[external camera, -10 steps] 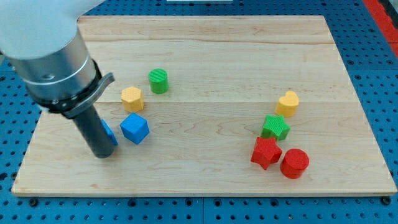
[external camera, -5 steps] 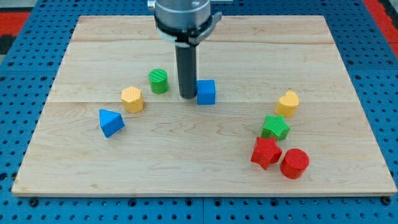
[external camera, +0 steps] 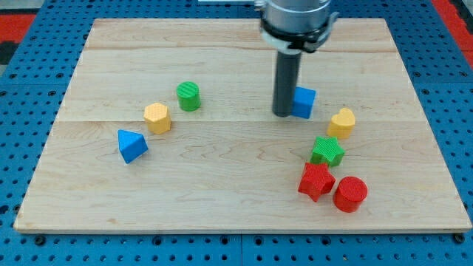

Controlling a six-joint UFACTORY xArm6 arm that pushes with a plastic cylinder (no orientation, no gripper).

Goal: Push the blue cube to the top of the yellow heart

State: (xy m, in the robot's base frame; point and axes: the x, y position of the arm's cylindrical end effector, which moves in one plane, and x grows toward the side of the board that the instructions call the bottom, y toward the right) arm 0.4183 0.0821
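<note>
The blue cube point(external camera: 304, 102) sits right of the board's middle, up and to the left of the yellow heart point(external camera: 342, 122), with a gap between them. My tip point(external camera: 283, 113) rests on the board against the cube's left side. The dark rod rises from it to the arm at the view's top.
A green star point(external camera: 327, 151), a red star point(external camera: 315, 181) and a red cylinder point(external camera: 349, 194) lie below the heart. A green cylinder point(external camera: 188, 96), a yellow hexagon block point(external camera: 157, 117) and a blue triangular block point(external camera: 131, 145) lie at the left. The wooden board point(external camera: 236, 199) ends near the view's bottom.
My tip has moved right across the board, pushing the blue cube from the left side towards the yellow heart. The blue triangular block is now uncovered at the left.
</note>
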